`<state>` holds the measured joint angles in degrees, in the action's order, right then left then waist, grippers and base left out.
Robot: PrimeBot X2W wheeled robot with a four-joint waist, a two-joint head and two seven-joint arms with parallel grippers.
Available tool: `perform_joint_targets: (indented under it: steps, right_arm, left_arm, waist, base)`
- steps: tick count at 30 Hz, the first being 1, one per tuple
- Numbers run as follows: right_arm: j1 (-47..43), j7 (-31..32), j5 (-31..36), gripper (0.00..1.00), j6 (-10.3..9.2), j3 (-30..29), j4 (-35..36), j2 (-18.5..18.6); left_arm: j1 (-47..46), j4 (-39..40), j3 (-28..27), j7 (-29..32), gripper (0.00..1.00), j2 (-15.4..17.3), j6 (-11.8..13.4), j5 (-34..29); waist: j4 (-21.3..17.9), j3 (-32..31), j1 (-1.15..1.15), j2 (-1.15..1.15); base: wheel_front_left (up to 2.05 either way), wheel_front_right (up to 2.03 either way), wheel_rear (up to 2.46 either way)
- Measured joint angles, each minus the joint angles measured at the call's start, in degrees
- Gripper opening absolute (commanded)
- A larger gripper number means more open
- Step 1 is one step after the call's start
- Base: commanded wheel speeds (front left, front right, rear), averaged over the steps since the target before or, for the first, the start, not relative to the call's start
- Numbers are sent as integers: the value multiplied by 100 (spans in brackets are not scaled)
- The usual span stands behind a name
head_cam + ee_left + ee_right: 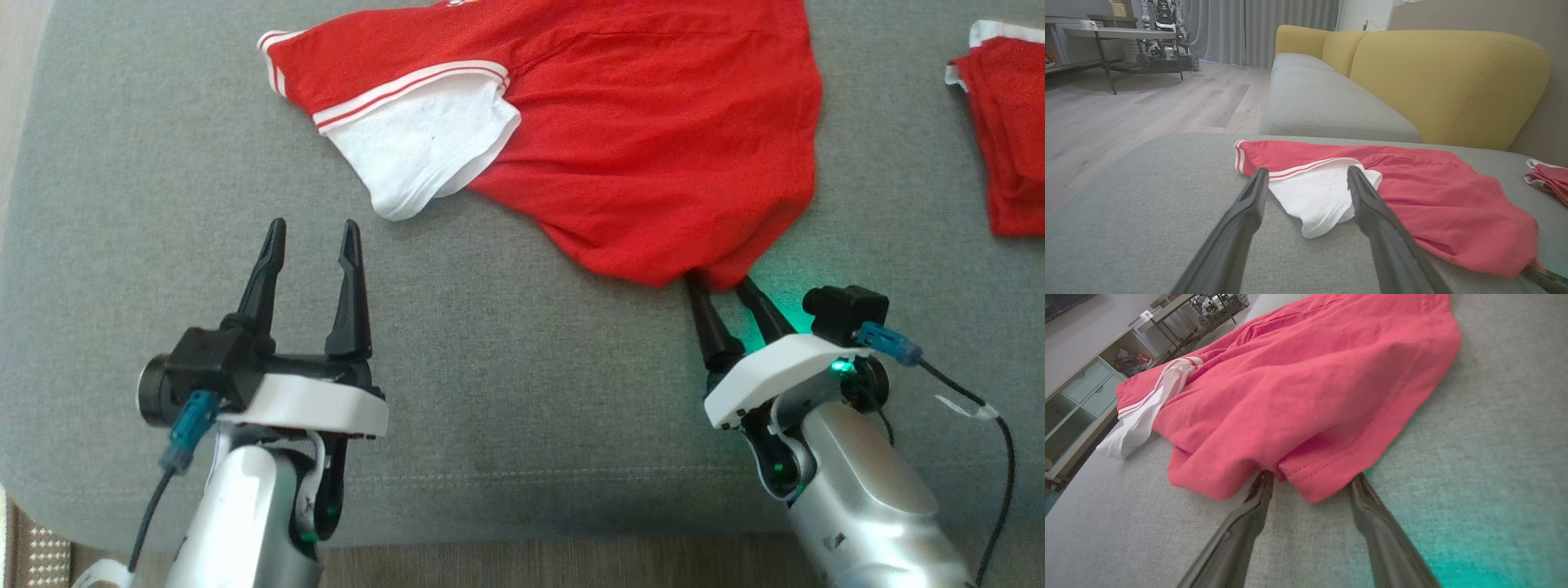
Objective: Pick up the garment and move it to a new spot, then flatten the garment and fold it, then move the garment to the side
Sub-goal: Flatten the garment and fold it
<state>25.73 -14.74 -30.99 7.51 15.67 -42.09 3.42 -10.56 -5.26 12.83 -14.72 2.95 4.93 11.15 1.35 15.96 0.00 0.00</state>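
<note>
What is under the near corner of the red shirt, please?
The spread fingers of the right hand reach under the shirt hem, with the grey cushion below. The cloth covers their tips from above; what else lies beneath is hidden.

Living room: yellow-backed sofa [1445, 81], curtains [1229, 28]

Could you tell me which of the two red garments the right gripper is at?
The large red garment with the white sleeve, spread mid-cushion: its near hem lies over the right gripper fingertips. The smaller red pile sits apart, far right.
</note>
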Motion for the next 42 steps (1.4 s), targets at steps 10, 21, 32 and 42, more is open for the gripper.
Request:
perform_joint_targets:
  steps: [10,21,32,42]
  right_arm:
    - [69,-14,132,0,0,-126,-82,-9]
    - [-206,-11,1137,0,0,-1429,489,-11]
    - [-230,-5,1098,0,0,-1388,711,-23]
    - [-218,-5,1069,0,0,-1362,759,-24]
  left_arm:
    - [-9,-78,0,0,100,-16,18,-103]
    - [-344,-1613,112,1,100,196,-12,-654]
    - [-1387,-3095,129,14,100,352,102,-868]
    - [-1941,-3686,163,-13,0,303,-207,-748]
  waist:
    - [-116,58,0,0]
    - [-625,237,0,0]
    - [-908,455,0,0]
    - [-898,502,0,0]
  base:
    - [0,0,0]
    - [0,0,0]
    - [0,0,0]
    - [0,0,0]
